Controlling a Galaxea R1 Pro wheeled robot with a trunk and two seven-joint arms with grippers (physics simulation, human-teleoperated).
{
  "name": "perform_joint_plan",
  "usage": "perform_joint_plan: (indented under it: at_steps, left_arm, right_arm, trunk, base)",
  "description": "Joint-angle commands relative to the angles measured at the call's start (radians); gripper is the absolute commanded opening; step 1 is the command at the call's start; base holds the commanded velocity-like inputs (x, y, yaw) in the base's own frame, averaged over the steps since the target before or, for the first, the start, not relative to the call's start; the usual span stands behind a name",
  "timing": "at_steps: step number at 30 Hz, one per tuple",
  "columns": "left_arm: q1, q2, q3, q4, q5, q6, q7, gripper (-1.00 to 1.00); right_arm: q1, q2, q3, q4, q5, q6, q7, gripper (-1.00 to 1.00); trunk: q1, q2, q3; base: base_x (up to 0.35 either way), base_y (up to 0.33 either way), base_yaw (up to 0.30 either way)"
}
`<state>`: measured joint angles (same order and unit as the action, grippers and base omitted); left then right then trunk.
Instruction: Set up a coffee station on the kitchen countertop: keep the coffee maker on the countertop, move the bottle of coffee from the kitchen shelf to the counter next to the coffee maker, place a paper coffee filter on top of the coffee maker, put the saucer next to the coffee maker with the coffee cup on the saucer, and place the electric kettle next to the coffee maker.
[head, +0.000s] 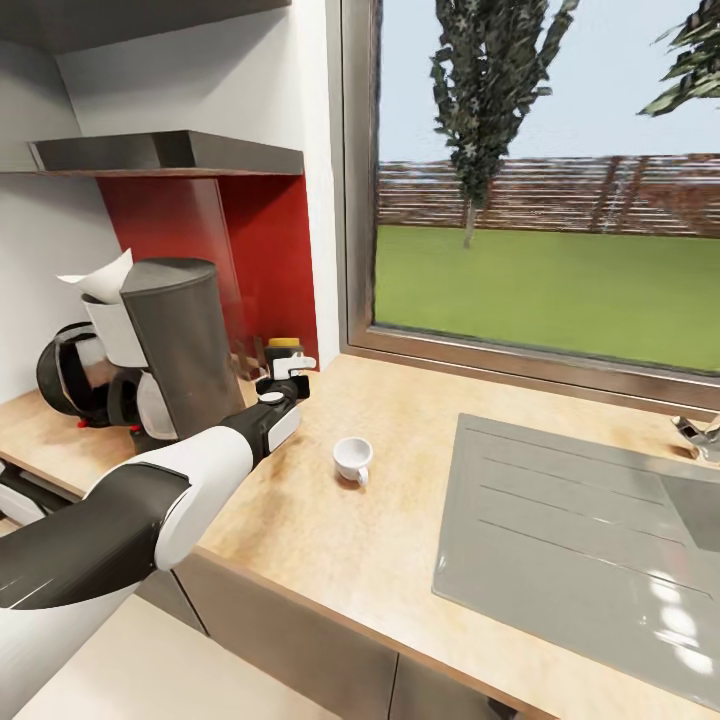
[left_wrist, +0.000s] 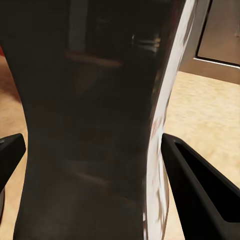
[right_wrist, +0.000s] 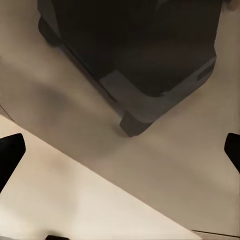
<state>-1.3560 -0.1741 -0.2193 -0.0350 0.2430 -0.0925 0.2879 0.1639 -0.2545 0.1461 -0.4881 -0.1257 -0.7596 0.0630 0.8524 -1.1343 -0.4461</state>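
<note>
A long beige kitchen countertop (head: 400, 500) runs under a wide window (head: 545, 170), with a grey steel sink (head: 580, 530) inset. The tall coffee maker (head: 175, 345) stands beside the left gripper (head: 285, 375), a paper coffee filter (head: 100, 278) on top and the black electric kettle (head: 70, 372) beyond. The left gripper's jaws stand wide apart around the bottle of coffee (head: 283, 347); contact is unclear. The coffee cup (head: 352, 460) sits apart. The right gripper (right_wrist: 120, 150) is spread, empty.
</note>
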Motion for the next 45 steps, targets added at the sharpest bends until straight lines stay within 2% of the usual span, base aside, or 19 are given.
perform_joint_plan:
  at_steps: [1, 30, 45]
  left_arm:
    - [-0.001, 0.0, -0.009, 0.001, 0.009, -0.003, 0.004, -1.0]
    - [-0.001, 0.0, -0.009, 0.001, 0.009, -0.003, 0.004, -1.0]
    - [-0.001, 0.0, -0.009, 0.001, 0.009, -0.004, 0.004, -1.0]
  right_arm:
    - [0.0, -0.001, 0.004, -0.001, -0.011, -0.001, 0.006, 1.0]
    - [0.0, -0.001, 0.004, -0.001, -0.011, -0.001, 0.006, 1.0]
    - [0.0, -0.001, 0.004, -0.001, -0.011, -0.001, 0.006, 1.0]
  trunk:
    - [0.0, -0.001, -0.001]
    - [0.0, -0.001, -0.044]
    - [0.0, -0.001, -0.058]
  base:
    - [0.0, 0.0, 0.0]
    - [0.0, 0.0, 0.0]
    - [0.0, 0.0, 0.0]
